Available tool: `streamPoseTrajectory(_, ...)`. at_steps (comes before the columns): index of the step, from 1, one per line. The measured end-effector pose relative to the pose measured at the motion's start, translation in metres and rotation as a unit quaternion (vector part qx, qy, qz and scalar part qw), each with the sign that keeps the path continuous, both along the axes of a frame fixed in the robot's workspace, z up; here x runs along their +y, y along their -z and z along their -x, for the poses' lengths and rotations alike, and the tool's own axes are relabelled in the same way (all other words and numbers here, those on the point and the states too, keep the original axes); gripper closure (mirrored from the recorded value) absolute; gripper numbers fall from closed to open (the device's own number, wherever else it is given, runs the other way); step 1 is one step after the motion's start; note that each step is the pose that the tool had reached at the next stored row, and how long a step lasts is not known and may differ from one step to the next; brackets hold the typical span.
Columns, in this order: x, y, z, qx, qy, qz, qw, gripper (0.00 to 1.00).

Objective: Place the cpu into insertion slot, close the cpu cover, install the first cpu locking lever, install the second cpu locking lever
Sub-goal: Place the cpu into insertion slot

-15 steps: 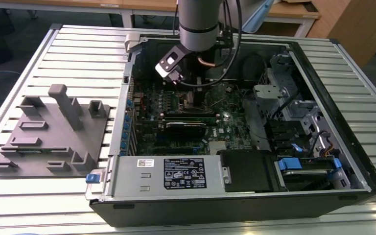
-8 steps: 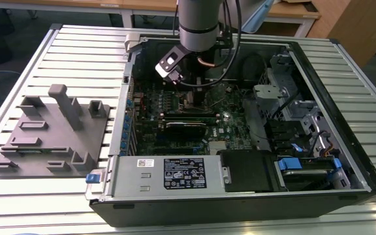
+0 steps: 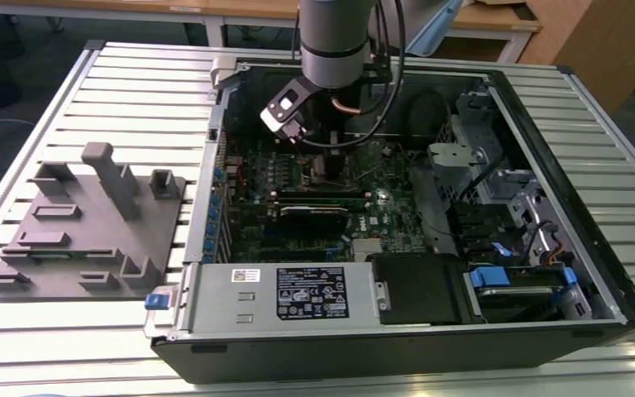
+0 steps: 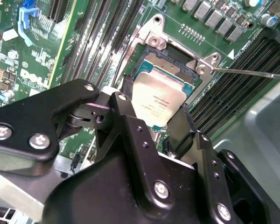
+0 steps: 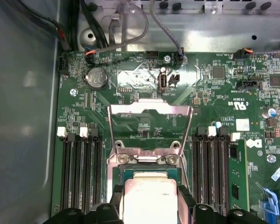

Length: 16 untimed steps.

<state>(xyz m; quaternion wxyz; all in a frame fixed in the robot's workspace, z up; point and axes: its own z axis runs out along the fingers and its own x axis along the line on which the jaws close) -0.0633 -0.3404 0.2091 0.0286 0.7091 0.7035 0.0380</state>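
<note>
An open black tower computer case (image 3: 406,351) lies on its side on the slatted silver metal table (image 3: 97,347). Beside it, on the exterior view's left, sits a grey moulded plastic block (image 3: 86,240) with uprights and pockets. Inside the case are a silver power-supply box (image 3: 251,302), a long black expansion card (image 3: 315,210) across the green motherboard (image 3: 384,219), and, in the first wrist view, a round silver coin battery (image 5: 97,78).

cpu (image 4: 159,95) dull silver-grey; insertion slot (image 4: 165,60) gold-tan, black frame; cpu cover (image 5: 130,110) brownish-silver; motherboard (image 5: 130,77) green; table (image 3: 53,339) pale grey, slatted
</note>
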Motion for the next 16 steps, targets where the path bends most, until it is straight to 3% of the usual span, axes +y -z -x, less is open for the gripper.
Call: streamPoseTrajectory(16, 0.0008, 0.0040, 0.0001, 0.0000, 0.000, 0.0000, 1.00000, 0.46)
